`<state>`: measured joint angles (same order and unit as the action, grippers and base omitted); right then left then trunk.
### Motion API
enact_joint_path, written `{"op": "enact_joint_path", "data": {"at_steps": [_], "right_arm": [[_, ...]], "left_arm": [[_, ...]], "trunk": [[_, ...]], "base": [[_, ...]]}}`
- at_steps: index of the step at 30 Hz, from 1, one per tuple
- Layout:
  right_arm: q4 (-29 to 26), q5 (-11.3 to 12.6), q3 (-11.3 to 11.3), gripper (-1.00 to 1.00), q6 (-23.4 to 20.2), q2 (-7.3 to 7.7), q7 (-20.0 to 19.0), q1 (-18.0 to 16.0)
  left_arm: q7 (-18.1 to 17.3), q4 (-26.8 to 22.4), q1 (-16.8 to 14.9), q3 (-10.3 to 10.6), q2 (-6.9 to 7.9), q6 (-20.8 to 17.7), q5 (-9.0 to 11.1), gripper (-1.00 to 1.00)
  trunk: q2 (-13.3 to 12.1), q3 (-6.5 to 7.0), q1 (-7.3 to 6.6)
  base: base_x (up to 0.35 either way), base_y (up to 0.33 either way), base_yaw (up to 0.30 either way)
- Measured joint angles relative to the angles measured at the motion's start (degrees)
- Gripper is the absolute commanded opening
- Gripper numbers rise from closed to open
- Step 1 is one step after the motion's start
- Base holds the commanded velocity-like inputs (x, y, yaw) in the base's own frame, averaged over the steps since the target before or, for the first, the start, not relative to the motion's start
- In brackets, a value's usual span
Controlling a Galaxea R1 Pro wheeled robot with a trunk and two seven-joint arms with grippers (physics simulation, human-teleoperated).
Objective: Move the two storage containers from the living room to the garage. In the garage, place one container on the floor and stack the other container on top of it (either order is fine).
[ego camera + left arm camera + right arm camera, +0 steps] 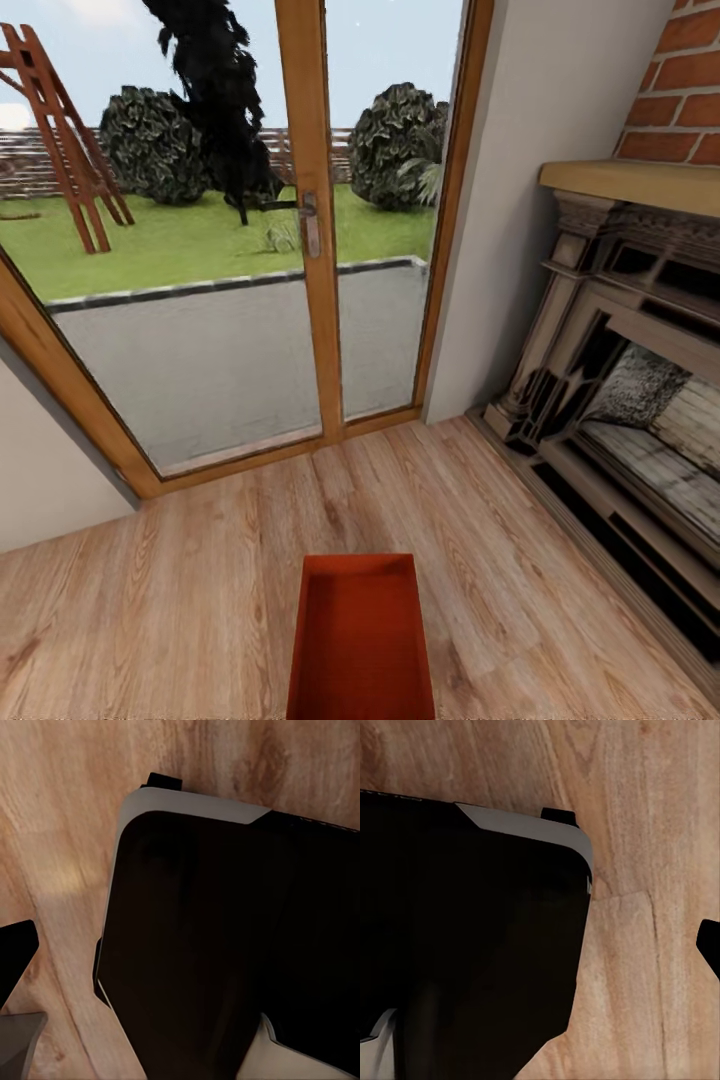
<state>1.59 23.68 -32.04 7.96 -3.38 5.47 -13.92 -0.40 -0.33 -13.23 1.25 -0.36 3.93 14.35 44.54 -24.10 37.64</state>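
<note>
Living-room wood-plank floor (200, 560) by the fireplace (620, 400): one red-orange container (362, 640) ahead, looks light, rigid, slick-walled, so pinch opposite rims; your jaws are open and empty.

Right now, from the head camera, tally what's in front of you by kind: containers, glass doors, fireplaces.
Red-orange storage containers: 1, on the wood-plank floor
Wood-framed glass door panels: 2
Fireplaces: 1, under the red brick chimney
Total: 4
</note>
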Motion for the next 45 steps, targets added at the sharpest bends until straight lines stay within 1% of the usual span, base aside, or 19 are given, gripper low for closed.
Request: {"op": "enact_joint_path", "data": {"at_steps": [45], "right_arm": [[0.0,-0.1,0.0,1.00,0.0,0.00,0.0,0.0]], "left_arm": [[0.0,0.0,0.0,0.0,-0.03,0.0,0.0,1.00]], "trunk": [[0.0,-4.17,0.00]], "base": [[0.000,0.000,0.000]]}}
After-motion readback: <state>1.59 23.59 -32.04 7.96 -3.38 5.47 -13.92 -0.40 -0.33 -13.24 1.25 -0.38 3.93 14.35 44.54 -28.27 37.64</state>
